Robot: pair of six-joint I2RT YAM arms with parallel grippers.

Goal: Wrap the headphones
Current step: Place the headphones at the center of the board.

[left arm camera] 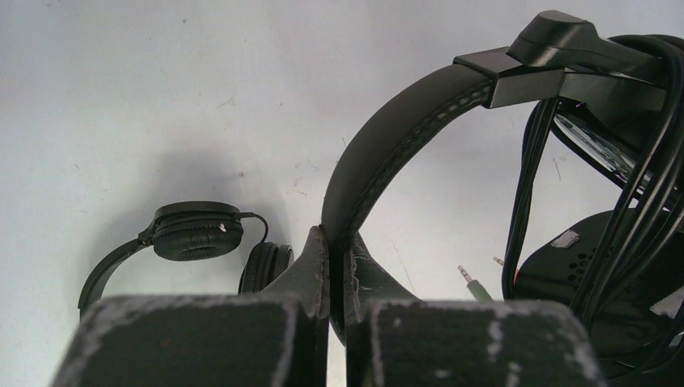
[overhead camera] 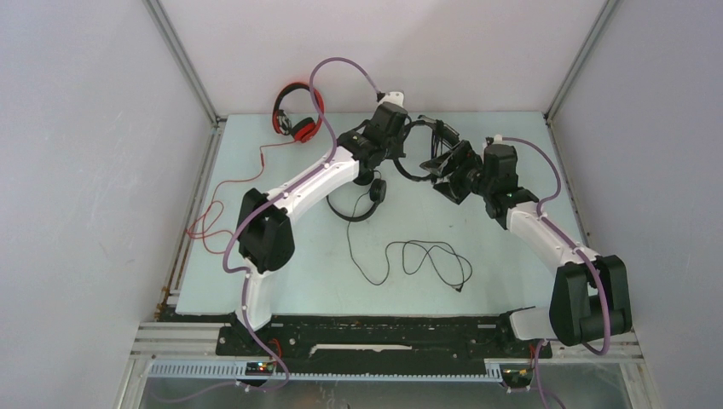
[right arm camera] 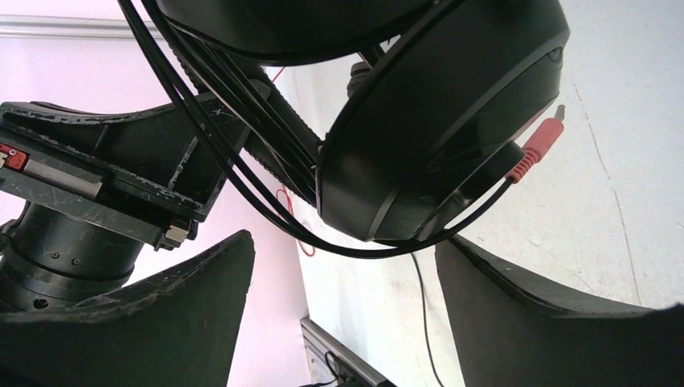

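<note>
L fingers (left arm camera: 313,262) clamp black headset (left arm camera: 387,137) band, held over bench (overhead camera: 511,281) rear-centre. R fingers (right arm camera: 177,322) spread open under earcup (right arm camera: 435,121). Risk: loose cable (left arm camera: 528,177) loops w/ plug (right arm camera: 539,143) slip off, unwinding.

Headband (left arm camera: 387,137) stitched, probably matt leatherette; earcup (right arm camera: 452,105) glossy plastic.

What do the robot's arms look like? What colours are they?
The left arm and right arm have white shells with chunky black joints. A thin purple cable loops along each. The fingers are black, curved and scuffed whitish.
</note>
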